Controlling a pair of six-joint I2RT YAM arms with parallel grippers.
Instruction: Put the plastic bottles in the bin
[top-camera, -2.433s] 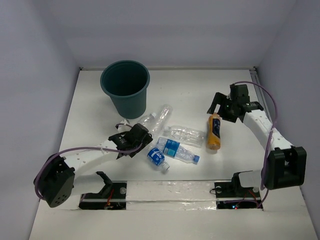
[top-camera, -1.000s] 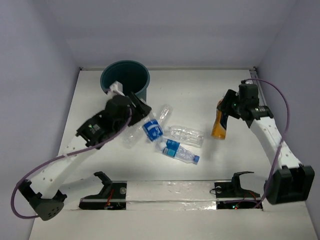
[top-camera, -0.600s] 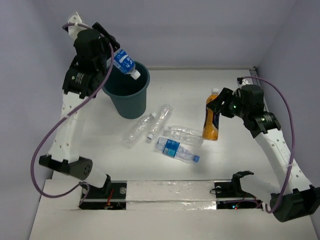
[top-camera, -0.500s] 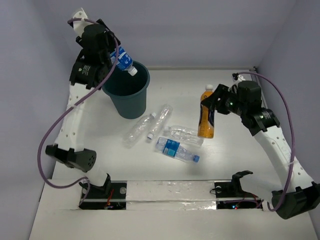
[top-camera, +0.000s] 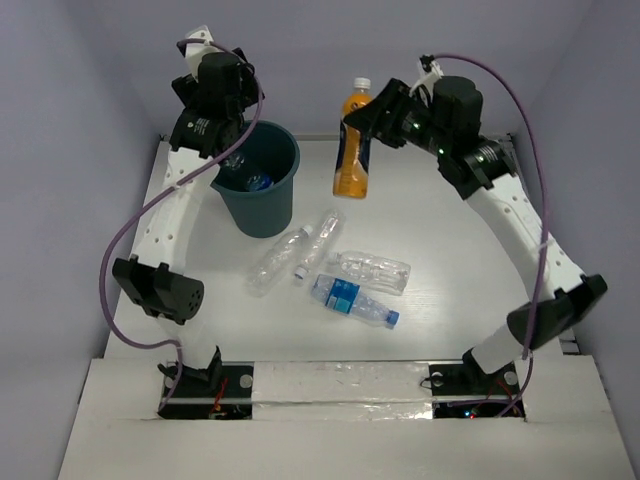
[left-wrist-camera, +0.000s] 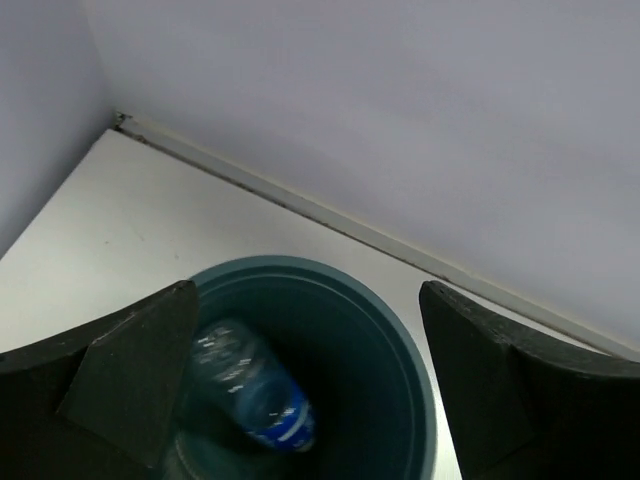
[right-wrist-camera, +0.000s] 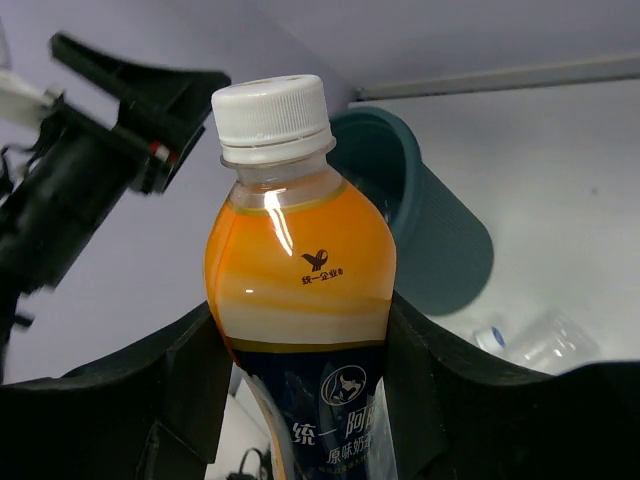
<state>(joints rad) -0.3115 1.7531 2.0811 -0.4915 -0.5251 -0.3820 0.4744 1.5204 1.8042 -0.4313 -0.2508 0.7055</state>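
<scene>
Orange bottle (right-wrist-camera: 300, 300) sits upright in the right end effector (right-wrist-camera: 300, 385), held high, likely to clear the rim of the teal bin (top-camera: 256, 212). Below the wide-spread, empty left end effector (left-wrist-camera: 315, 385), a blue-labelled bottle (left-wrist-camera: 255, 400) lies inside.

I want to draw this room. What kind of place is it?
Likely a robot lab test booth: a white table boxed in by bare walls, two robot arms bolted on, with bottles and a bin.

bin (top-camera: 266, 208) dark teal | orange bottle (top-camera: 352, 165) white cap, dark label
</scene>
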